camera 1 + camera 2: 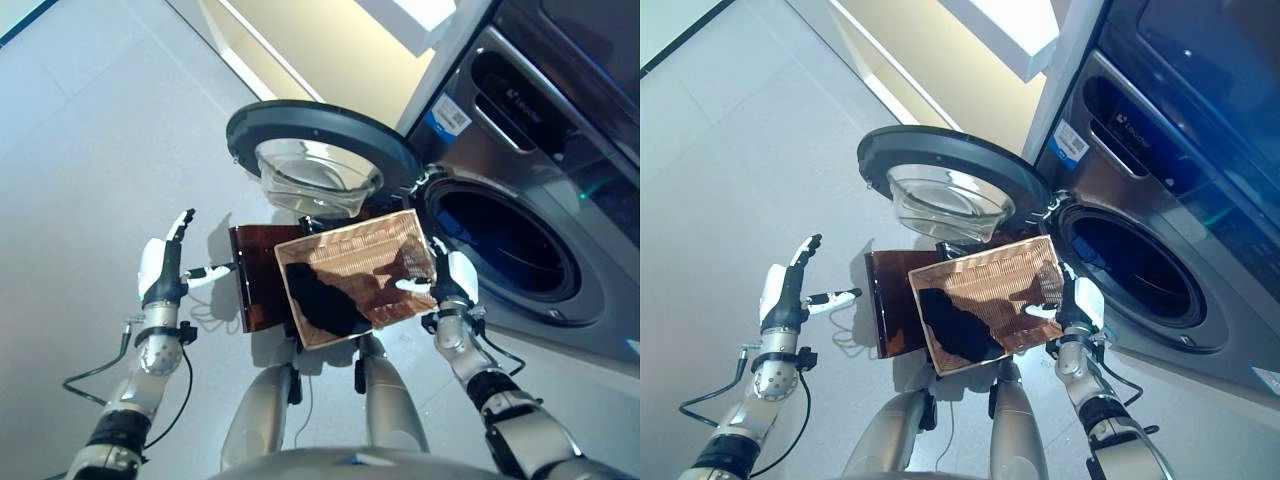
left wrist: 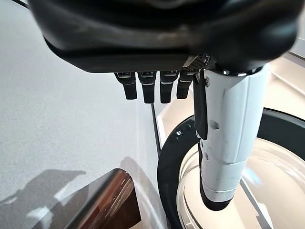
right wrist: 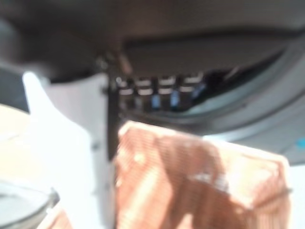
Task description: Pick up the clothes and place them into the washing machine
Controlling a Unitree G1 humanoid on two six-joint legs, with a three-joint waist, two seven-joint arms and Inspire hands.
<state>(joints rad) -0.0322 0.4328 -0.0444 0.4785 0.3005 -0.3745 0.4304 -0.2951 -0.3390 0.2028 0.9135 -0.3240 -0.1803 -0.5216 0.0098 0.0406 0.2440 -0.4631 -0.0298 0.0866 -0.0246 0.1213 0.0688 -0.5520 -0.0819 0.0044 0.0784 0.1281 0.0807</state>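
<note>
Clothes [image 1: 325, 300], a dark soft heap, lie in the wicker basket [image 1: 375, 250] at the middle of the head view; they look light and limp, best gathered in a bunch from above. Right hand [image 1: 452, 278] sits at the basket's 3 o'clock edge, its grip unclear. Left hand [image 1: 165, 265], fingers straight, hangs empty at 9 o'clock. Washing machine [image 1: 520, 250] stands open at 2 o'clock, its door [image 1: 320, 150] swung out at 12; labels there are unreadable.

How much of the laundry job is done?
Done: the washer door is open. In hand: nothing yet; the left robot hand is open beside the basket, the right robot hand at its other side. Left: the dark clothes are still in the basket.
</note>
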